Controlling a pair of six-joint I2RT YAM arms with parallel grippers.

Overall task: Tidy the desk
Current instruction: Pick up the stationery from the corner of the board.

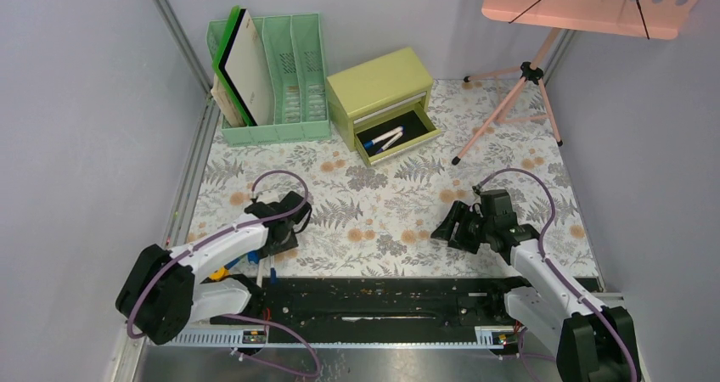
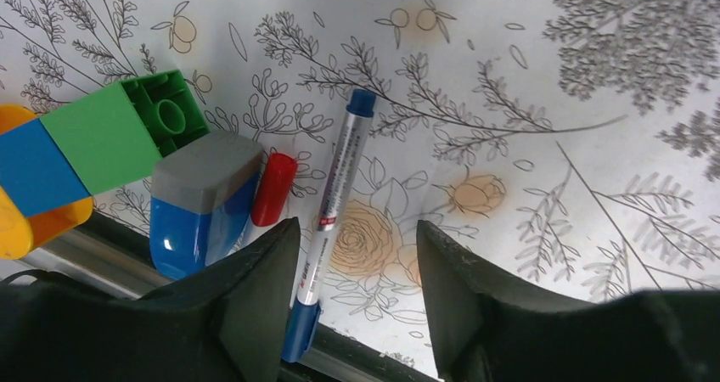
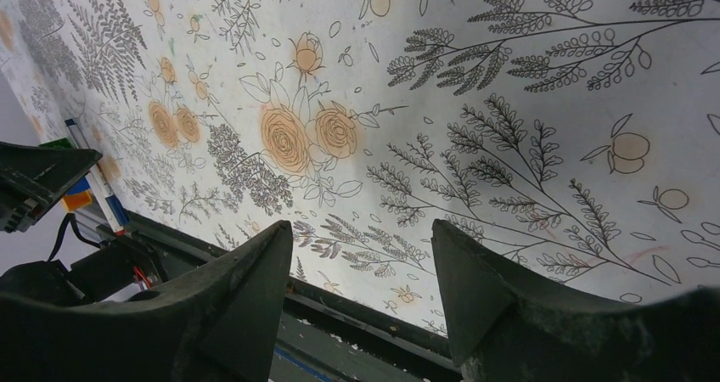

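The pale bench [image 1: 382,212], printed with grey ferns and orange flowers, spreads out ahead of both arms. At its near left edge the left fingers [image 2: 255,297] stand apart astride a silver marker with blue ends [image 2: 335,187], which lies closer to one finger and is not clamped. Just beside the marker lie a small red cap [image 2: 273,188], a rounded blue and grey block [image 2: 204,199] and a green toy brick [image 2: 119,132]. The right fingers [image 3: 246,306] hang released over bare print at the near right, holding nothing.
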